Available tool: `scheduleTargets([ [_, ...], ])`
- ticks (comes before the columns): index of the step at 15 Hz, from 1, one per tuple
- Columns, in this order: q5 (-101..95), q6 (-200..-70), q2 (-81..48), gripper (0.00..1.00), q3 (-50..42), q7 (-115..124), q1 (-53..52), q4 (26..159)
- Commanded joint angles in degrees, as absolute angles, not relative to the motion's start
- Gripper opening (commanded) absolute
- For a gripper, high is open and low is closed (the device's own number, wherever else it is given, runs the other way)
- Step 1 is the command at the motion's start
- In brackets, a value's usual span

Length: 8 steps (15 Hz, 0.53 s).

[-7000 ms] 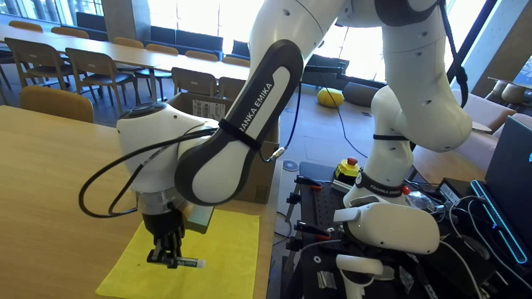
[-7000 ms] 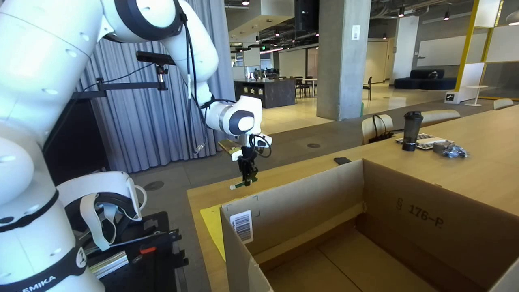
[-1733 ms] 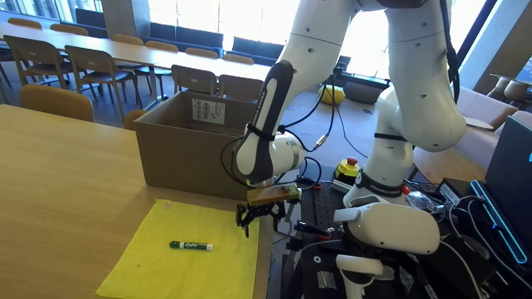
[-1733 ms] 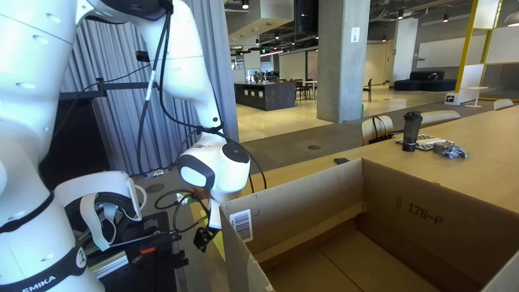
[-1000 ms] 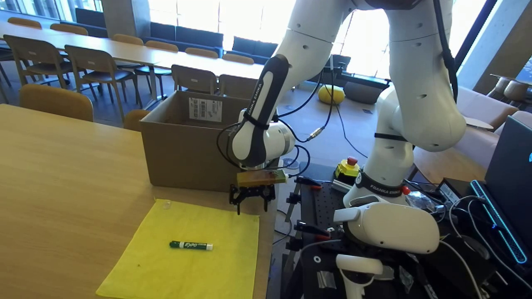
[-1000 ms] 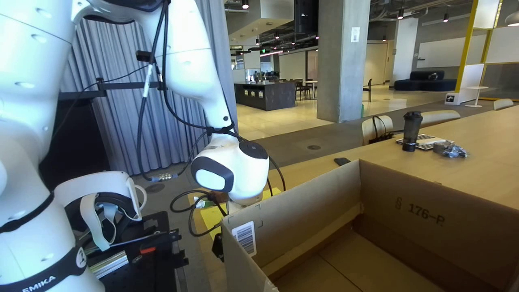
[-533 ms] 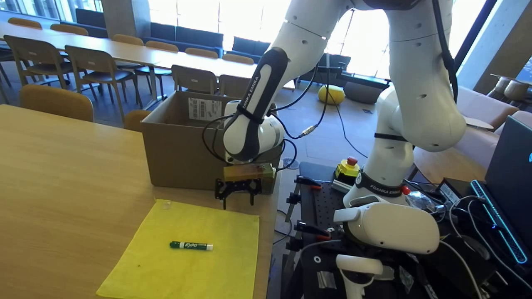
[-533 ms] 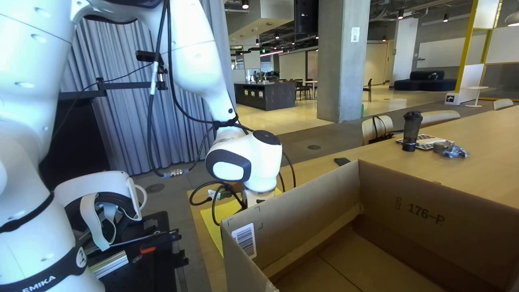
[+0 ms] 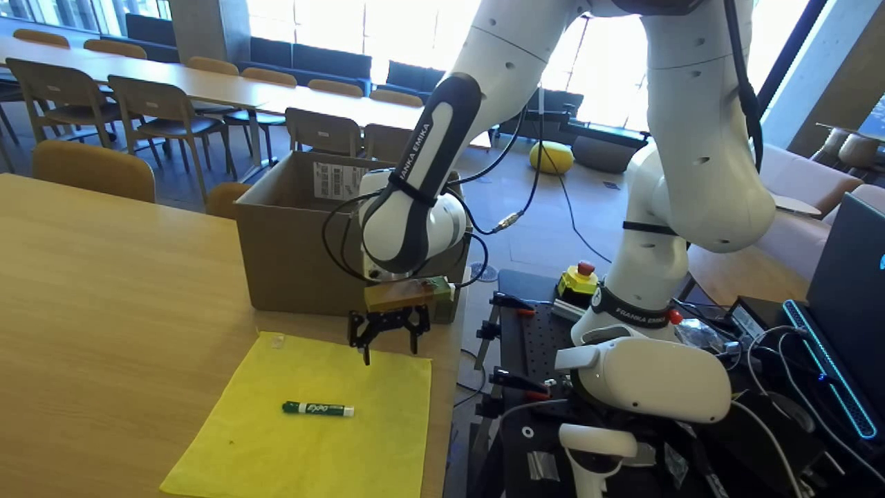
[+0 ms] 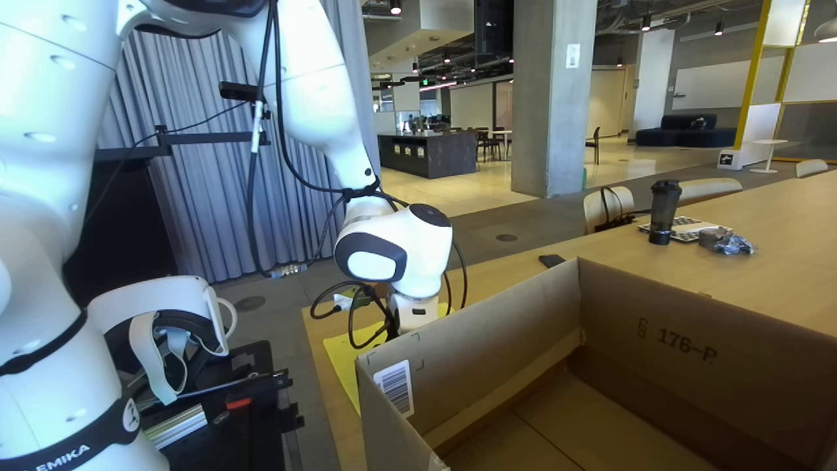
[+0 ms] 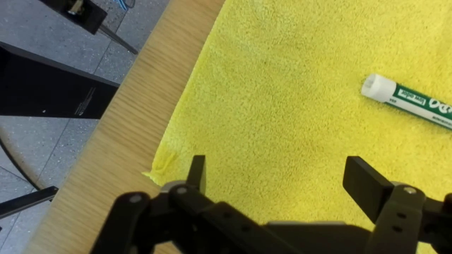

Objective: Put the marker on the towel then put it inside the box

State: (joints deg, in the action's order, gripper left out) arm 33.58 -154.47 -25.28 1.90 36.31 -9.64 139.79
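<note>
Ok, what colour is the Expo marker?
The Expo marker is green and white, best seen whole in an exterior view.

Marker lying on yellow towel, one end out of view; fingers spread wide.

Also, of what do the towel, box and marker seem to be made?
Towel: matte fabric, maybe microfibre, by its short fuzzy pile. Box: matte cardboard, by its thin brown walls, one printed. Marker: probably smooth plastic, by its evenly rounded white end.

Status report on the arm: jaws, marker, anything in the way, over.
Jaws open, holding nothing. Marker lying on towel, not yet boxed. Wall of the box stands between marker and inside.
</note>
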Motion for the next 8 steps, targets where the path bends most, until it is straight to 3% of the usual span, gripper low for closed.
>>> scheduleTargets([
  [1, 32.9, -152.4, -25.1, 1.0, 3.6, 35.9, -8.5, 139.3],
  [8, 34.5, -150.2, -27.8, 1.0, 5.3, 33.9, -6.8, 137.8],
])
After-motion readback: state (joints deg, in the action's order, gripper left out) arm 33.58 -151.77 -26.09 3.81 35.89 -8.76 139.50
